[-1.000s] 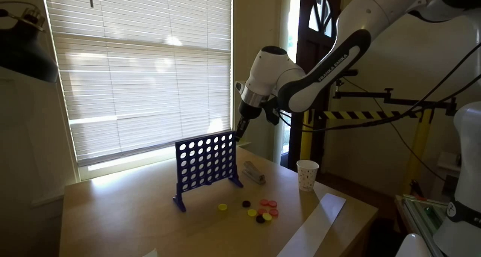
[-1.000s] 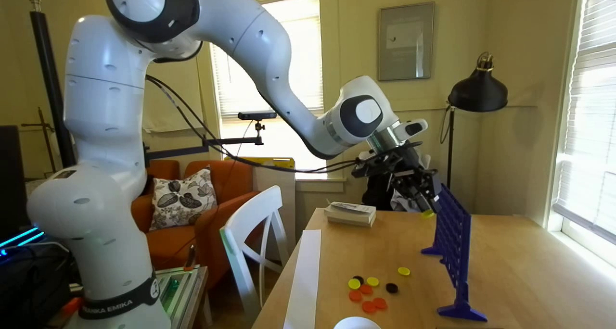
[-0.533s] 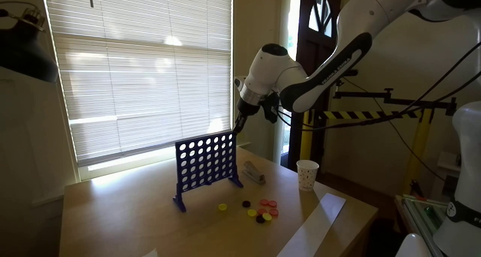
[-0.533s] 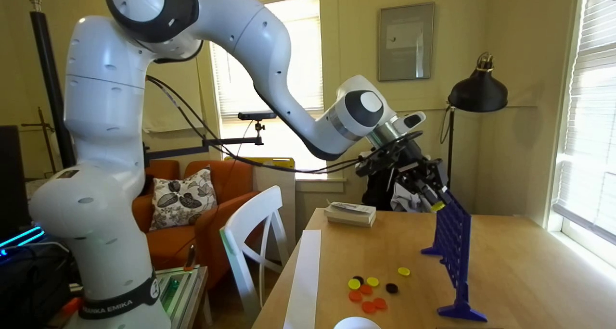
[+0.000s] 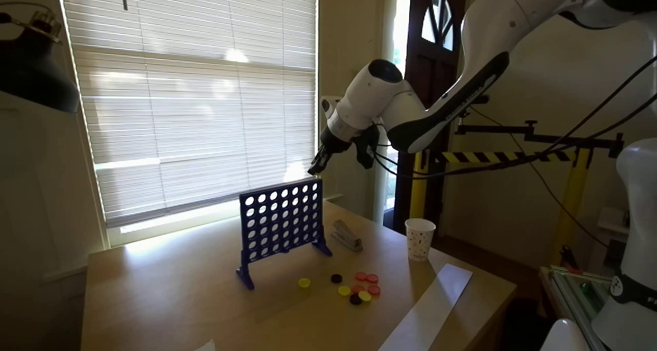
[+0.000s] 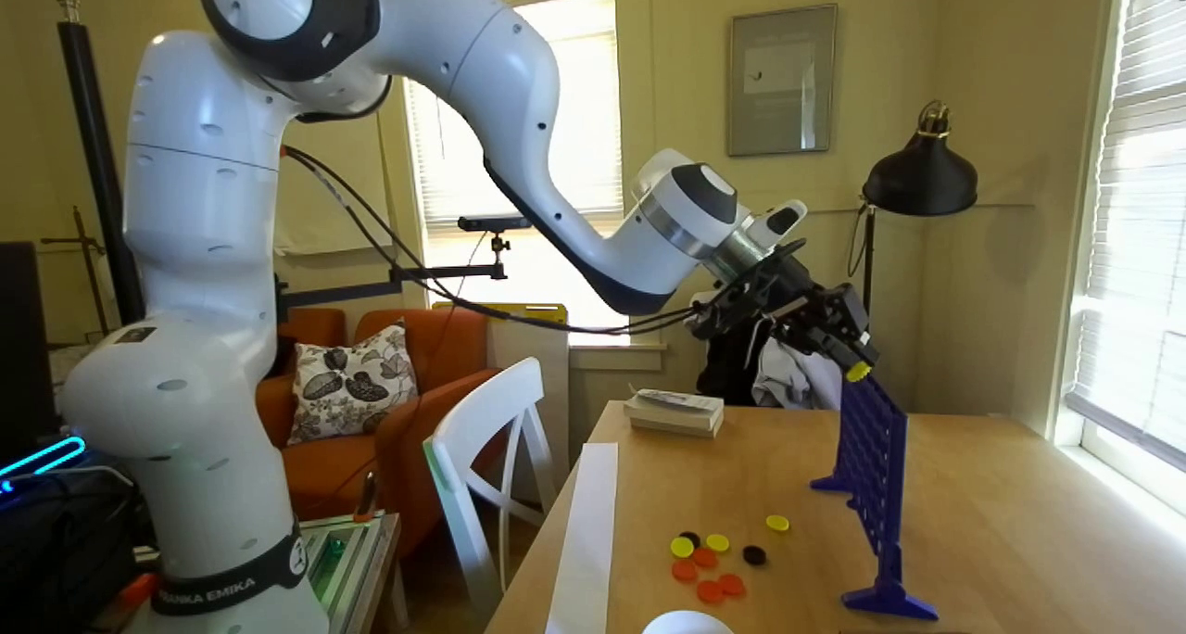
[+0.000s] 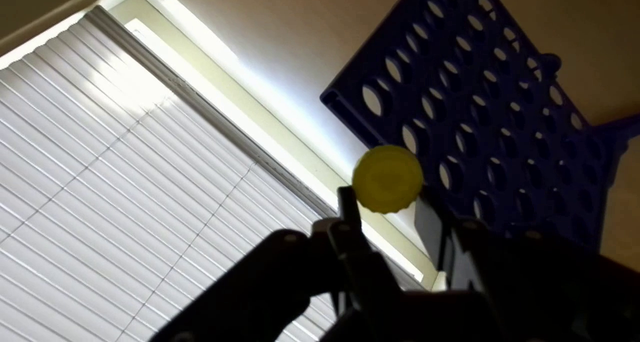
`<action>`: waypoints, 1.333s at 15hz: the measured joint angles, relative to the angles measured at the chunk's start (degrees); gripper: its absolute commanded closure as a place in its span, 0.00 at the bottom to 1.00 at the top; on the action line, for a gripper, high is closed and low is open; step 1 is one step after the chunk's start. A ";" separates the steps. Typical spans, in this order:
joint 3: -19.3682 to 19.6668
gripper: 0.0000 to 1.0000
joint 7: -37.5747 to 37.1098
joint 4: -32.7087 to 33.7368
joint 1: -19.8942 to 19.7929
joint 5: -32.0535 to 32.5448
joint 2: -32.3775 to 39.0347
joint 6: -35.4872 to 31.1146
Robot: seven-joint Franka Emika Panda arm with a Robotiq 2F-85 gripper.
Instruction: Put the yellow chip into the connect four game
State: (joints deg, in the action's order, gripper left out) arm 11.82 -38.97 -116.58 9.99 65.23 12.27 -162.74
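Where the arm (image 6: pixel 514 106) rises from its base in an exterior view, a black band (image 6: pixel 222 589) reads "RANKA EMIKA", the start lost round the curve, and print on a white book or box (image 6: pixel 674 419), near the far left corner of the worktop (image 6: pixel 695 476), is too small to read. At the arm's tip the gripper (image 6: pixel 860 363) pinches a yellow chip (image 6: pixel 858 372), seen right at the top edge of the connect four game (image 6: pixel 878 472); whether the two touch cannot be told. Loose red chips (image 6: pixel 710 591), black chips (image 6: pixel 754 555) and yellow chips (image 6: pixel 777 523) lie between the game and the worktop's left edge. In an exterior view, lettering on the forearm (image 5: pixel 451 112) is blurred; a speckled cup (image 5: pixel 420 240) stands near the worktop's right edge, its inside mostly hidden, and light shows through the game's upper holes. In the wrist view, the chip sits between the fingertips (image 7: pixel 349 202), covering part of the game's top edge.
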 measured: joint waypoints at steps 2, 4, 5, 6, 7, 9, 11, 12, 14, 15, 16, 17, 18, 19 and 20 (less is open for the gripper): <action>1.17 0.91 -5.83 0.01 -0.03 3.39 0.00 -4.30; 2.54 0.91 -11.98 0.20 -0.05 7.09 -0.01 -8.60; 3.17 0.91 -14.73 0.45 -0.04 8.94 -0.01 -10.12; 3.69 0.66 -17.15 0.80 -0.04 10.74 -0.02 -11.14; 4.08 0.66 -19.27 1.15 -0.02 12.28 -0.02 -11.61; 4.29 0.66 -20.80 1.40 -0.02 13.14 -0.02 -11.72; 4.29 0.66 -21.11 1.40 0.05 13.17 -0.02 -11.73; 4.29 0.91 -21.18 1.40 0.06 13.17 -0.02 -11.74; 4.29 0.91 -21.22 1.39 0.06 13.16 0.00 -11.74; 4.29 0.91 -21.22 1.39 0.03 13.16 0.04 -11.74; 4.29 0.91 -21.23 1.39 -0.01 13.16 0.08 -11.74; 4.34 0.91 -21.26 1.39 -0.04 13.16 0.09 -11.74; 4.44 0.91 -21.36 1.39 -0.04 13.16 0.09 -11.74; 4.56 0.91 -21.46 1.39 -0.04 13.16 0.09 -11.74; 4.70 0.91 -21.60 1.42 -0.04 13.19 0.09 -11.74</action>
State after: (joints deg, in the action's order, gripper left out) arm 16.52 -60.57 -115.16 9.95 78.42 12.36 -174.48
